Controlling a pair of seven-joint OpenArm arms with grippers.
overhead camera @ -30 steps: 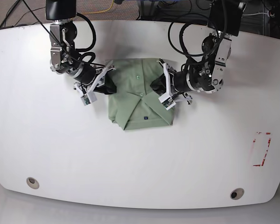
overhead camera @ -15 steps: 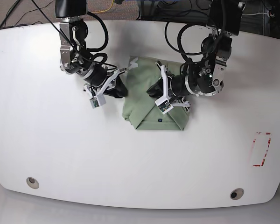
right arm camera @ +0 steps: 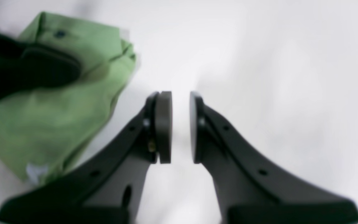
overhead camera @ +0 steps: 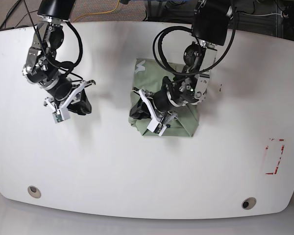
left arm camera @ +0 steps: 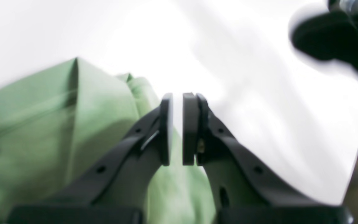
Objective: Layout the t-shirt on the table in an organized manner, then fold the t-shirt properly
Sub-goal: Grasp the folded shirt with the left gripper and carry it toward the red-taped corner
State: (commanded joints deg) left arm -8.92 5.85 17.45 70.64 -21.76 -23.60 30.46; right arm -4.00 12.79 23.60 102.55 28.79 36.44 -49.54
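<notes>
Progress: the shirt [overhead camera: 179, 100] is already a compact folded bundle, so layout and most folding look done. Judged remaining: at most a last tuck or squaring of the edges, then pulling both arms clear.

Location: bundle sits on the table [overhead camera: 137, 171] a little past centre toward the far edge, well apart from the red tape mark [overhead camera: 275, 156] and the two grommets [overhead camera: 34, 191].

Left gripper [overhead camera: 148, 111]: over the bundle's left side in the base view, touching or just above the cloth; cannot tell which. Left wrist view shows its pads [left arm camera: 166, 129] nearly together, a thin gap between them with white table showing through. No cloth in the gap; it holds nothing.

Right gripper [overhead camera: 71, 102]: over bare table, well apart from the shirt. Right wrist view shows the pads [right arm camera: 163, 126] slightly apart, gap a bit wider than the left's, empty.

Shirt appearance: pale sage green, soft, roughly rectangular. A small white mark shows at the far corner and a small dark patch near the front edge. The near-left corner looks rounded and slightly puffed, with layers bunched at one edge in the right wrist view. Not a crisp fold; both wrist views are blurred, so finer creases are unreadable.
</notes>
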